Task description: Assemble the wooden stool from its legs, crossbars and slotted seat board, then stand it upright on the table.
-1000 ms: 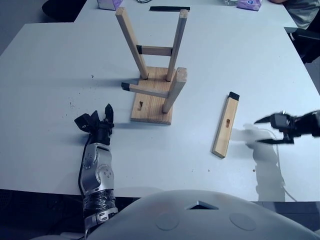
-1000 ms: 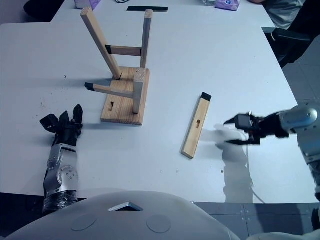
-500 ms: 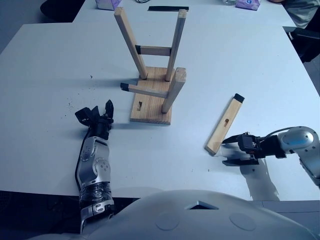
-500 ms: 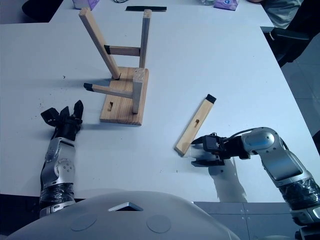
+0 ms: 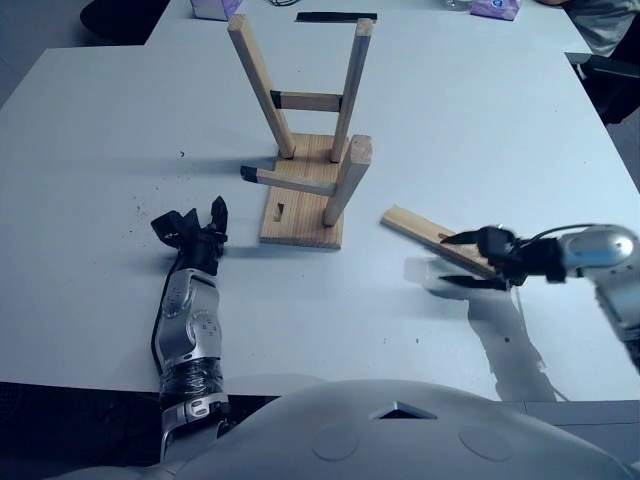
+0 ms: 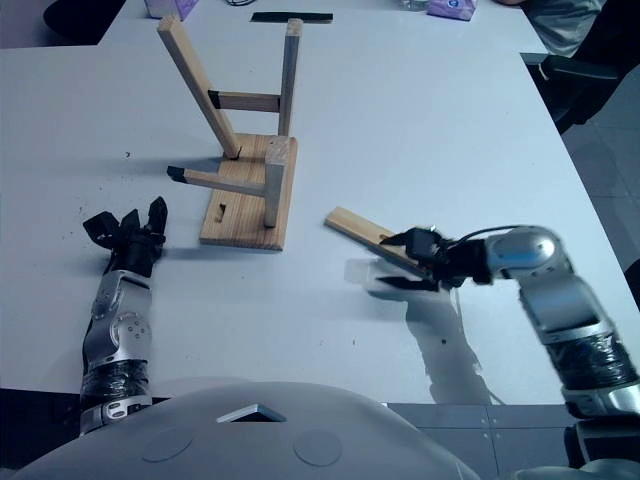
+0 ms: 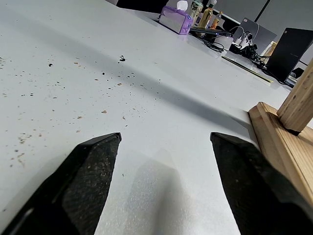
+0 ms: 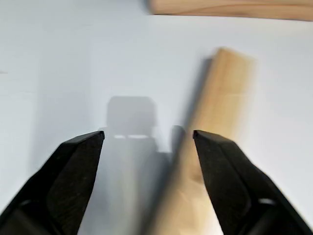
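White desk [image 5: 100, 150], matte top. Fine dark specks [image 7: 78, 63] scattered over its left part. At the far edge a flat black strip [image 5: 337, 17] lies crosswise, with a purple box [image 5: 215, 8] left of it and a second purple box [image 5: 497, 8] right of it. A black chair [image 6: 570, 75] stands just off the right side. Cables [image 7: 230, 44] and a black panel [image 7: 292, 49] sit beyond the far edge.
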### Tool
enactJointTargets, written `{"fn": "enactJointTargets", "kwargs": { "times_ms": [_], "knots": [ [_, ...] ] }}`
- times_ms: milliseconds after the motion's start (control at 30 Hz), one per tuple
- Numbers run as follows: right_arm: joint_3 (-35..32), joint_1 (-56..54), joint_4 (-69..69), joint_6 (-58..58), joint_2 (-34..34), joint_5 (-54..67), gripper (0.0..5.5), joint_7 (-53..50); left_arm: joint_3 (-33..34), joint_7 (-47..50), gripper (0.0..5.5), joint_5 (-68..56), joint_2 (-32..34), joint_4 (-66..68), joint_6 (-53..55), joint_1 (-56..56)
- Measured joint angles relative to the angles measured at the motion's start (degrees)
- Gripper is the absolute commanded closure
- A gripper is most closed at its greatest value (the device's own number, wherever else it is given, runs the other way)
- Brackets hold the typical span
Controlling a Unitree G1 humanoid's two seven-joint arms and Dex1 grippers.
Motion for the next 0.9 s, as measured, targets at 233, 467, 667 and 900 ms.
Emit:
{"fn": "enactJointTargets", "kwargs": {
  "times_ms": [233, 467, 667, 900],
  "knots": [
    [-3.55, 1.83, 2.98, 4.79, 1.21, 0.19, 2.16, -6.38, -0.18, 0.09, 2.09, 0.00, -1.33, -0.02, -1.39, 0.61],
    [-7.80, 11.07, -7.24, 19.15, 8.97, 4.29, 1.45, -19.91, 0.35, 0.08, 2.09, -0.08, -1.18, -2.25, -1.05, 3.16],
    [-10.28, 18.58, -10.57, 19.53, 9.69, 6.61, 1.45, -19.41, 0.68, 0.07, 2.09, -0.08, -1.15, -3.19, -0.99, 4.33],
    [-8.54, 18.83, -4.40, 14.20, 6.48, 1.93, 1.73, -17.48, 1.01, 0.09, 2.09, -0.08, -1.40, -2.17, -1.71, 3.52]
  ]
}}
